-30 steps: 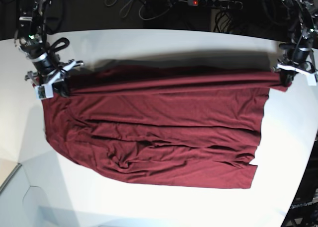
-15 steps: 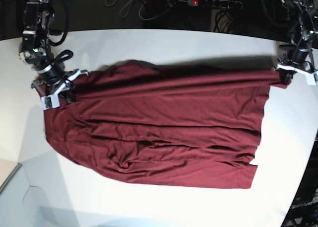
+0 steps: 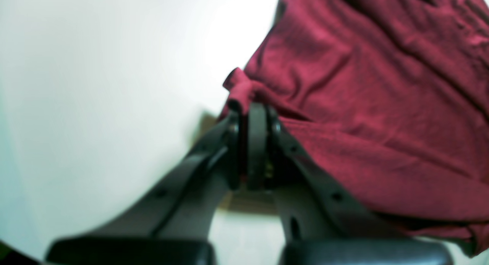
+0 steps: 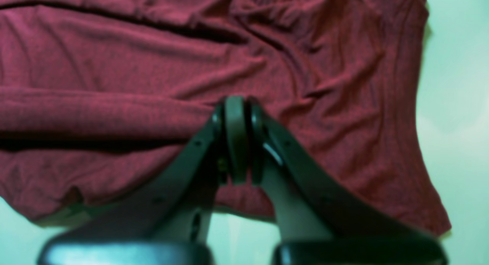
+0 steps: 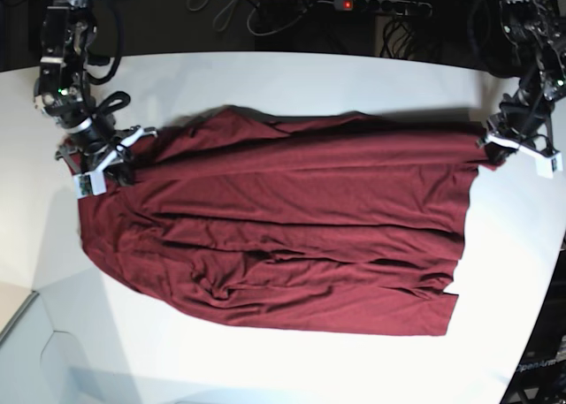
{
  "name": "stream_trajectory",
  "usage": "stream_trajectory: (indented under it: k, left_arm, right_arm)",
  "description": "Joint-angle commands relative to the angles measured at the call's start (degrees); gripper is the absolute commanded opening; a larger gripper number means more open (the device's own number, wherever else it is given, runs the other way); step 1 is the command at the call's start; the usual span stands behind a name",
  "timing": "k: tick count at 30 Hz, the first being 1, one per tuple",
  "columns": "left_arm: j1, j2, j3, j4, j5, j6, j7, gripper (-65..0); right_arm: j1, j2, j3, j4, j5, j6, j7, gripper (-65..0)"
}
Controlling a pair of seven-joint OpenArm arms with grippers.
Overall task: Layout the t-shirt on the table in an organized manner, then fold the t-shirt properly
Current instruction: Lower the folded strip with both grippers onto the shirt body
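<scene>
Two grippers pinch the far edge of one dark maroon t-shirt (image 5: 274, 223) that lies spread across most of a white table (image 5: 292, 77), seen from above. At about nine o'clock in the overhead view, the right gripper (image 5: 113, 161) has its jaws pressed together on the shirt's edge near one far corner; its wrist view shows the black fingers (image 4: 237, 139) meeting over wrinkled cloth. Across the middle, long creases run side to side, and the near hem, toward six o'clock, lies rumpled. At about three o'clock, the left gripper (image 5: 495, 143) is likewise clamped tight, with a small bunched tab of fabric (image 3: 238, 91) poking out beyond its fingertips in the wrist view. The far edge looks lifted and drawn taut between the two arms. By my judgement this is the laying-out step, not yet folding. The next move likely calls for both arms to open their grippers and let go of the edge.
</scene>
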Motion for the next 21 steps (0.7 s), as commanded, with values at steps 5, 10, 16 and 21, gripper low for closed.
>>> stream_trajectory:
  k: [5, 10, 16, 21]
  left_arm:
    - [-3.0, -1.3, -0.4, -0.6, -0.5, -0.1, -0.8, -64.5]
    - [-4.6, -1.3, -0.3, -3.2, -0.5, -0.1, -0.7, -64.5]
    - [-4.6, -1.0, -0.3, -4.3, -0.5, -0.1, -0.7, -60.5]
    - [-5.4, -0.8, -0.3, -4.3, -0.5, -0.1, -0.7, -41.8]
  right_arm:
    - [2.0, 0.8, 0.3, 0.5, 0.3, -0.3, 1.5, -65.0]
    - [2.1, 0.8, 0.3, -0.4, 0.3, -0.3, 1.6, -65.0]
    - [2.1, 0.8, 0.3, -0.7, 0.3, -0.3, 1.6, -65.0]
    - [3.0, 0.9, 0.4, -0.7, 0.3, -0.3, 1.2, -59.8]
